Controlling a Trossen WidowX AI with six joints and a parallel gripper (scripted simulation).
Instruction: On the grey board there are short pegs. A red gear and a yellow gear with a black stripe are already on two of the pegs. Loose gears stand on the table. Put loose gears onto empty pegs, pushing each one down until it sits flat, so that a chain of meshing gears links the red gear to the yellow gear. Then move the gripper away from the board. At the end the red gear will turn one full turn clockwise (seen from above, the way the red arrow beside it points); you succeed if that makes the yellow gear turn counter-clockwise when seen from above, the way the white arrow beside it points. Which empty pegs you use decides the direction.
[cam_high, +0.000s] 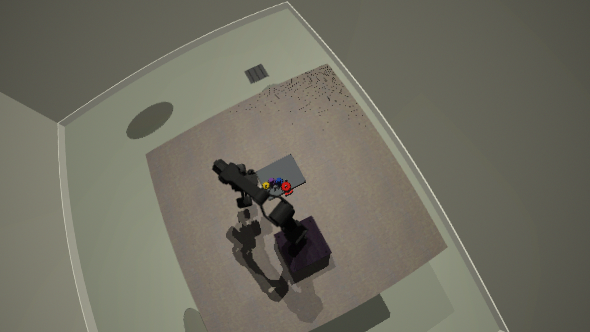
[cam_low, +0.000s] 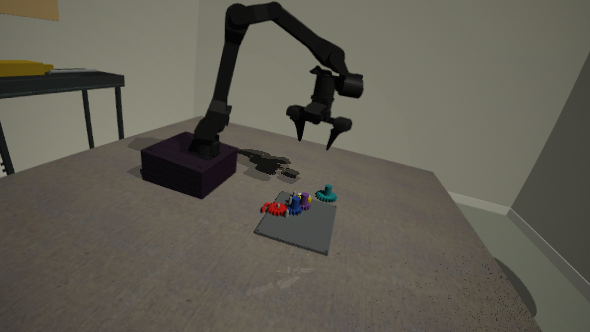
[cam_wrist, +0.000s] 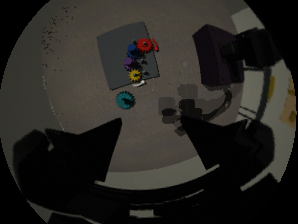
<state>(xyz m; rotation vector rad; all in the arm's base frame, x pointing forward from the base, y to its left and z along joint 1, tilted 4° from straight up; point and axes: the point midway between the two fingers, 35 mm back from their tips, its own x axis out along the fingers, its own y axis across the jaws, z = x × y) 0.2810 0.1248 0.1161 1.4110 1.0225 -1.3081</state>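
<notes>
Board (cam_high: 291, 169) (cam_low: 305, 232) (cam_wrist: 111, 55): red, blue, purple, yellow gears (teal outside) | pincer (cam_low: 314, 145) (cam_wrist: 152, 119): apart

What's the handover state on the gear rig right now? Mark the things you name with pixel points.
Pincer (cam_low: 314, 145) (cam_wrist: 152, 119): open, nothing held, raised clear of the board (cam_high: 290, 170) (cam_low: 310, 230) (cam_wrist: 112, 55).
On board: blue gear (cam_high: 279, 181) (cam_low: 295, 206) (cam_wrist: 132, 50) and purple gear (cam_high: 271, 181) (cam_low: 304, 201) (cam_wrist: 129, 63) between red gear (cam_high: 286, 186) (cam_low: 276, 209) (cam_wrist: 145, 45) and yellow gear (cam_high: 268, 185) (cam_low: 309, 199) (cam_wrist: 135, 75).
Teal gear (cam_low: 326, 195) (cam_wrist: 125, 100): loose on table, beside board.
Done: blue and purple placed, apparently a red-to-yellow chain.
Left: confirm both sit flat and mesh; can't tell from here. Then the turn.
</notes>
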